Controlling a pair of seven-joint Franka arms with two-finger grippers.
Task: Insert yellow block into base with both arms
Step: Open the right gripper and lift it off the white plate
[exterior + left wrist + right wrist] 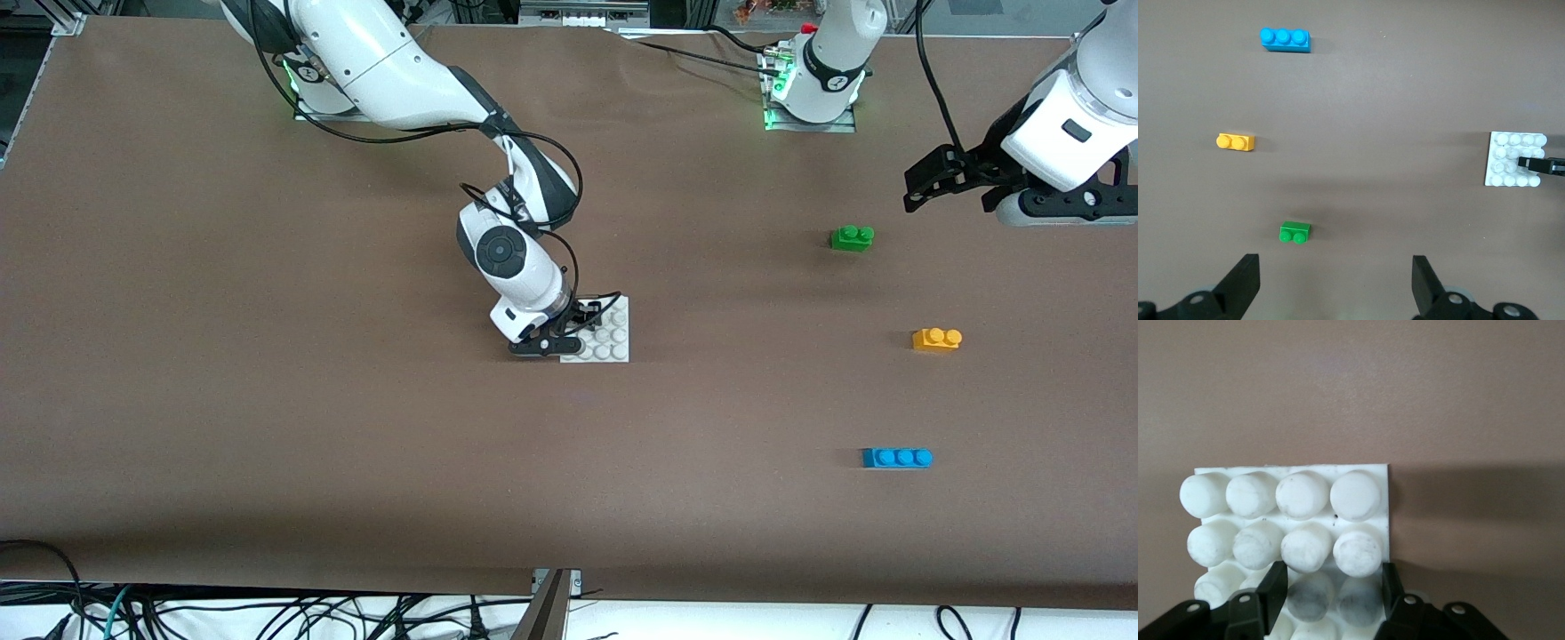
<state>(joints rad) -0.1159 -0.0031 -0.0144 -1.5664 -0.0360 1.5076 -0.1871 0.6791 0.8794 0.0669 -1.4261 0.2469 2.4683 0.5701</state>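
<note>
The yellow block (936,339) (1235,142) lies alone on the table toward the left arm's end, with nothing touching it. The white studded base (615,341) (1509,160) (1291,500) lies flat near the table's middle. My right gripper (576,327) (1331,587) is down on the base's edge, shut on it, with two studs between its fingers. My left gripper (947,191) (1335,287) hangs open and empty in the air, over the table near the green brick. The block sits well apart from it.
A green two-stud brick (852,237) (1295,232) lies farther from the front camera than the yellow block. A longer blue brick (896,458) (1285,39) lies nearer. Brown tabletop surrounds them, and cables hang along the near edge.
</note>
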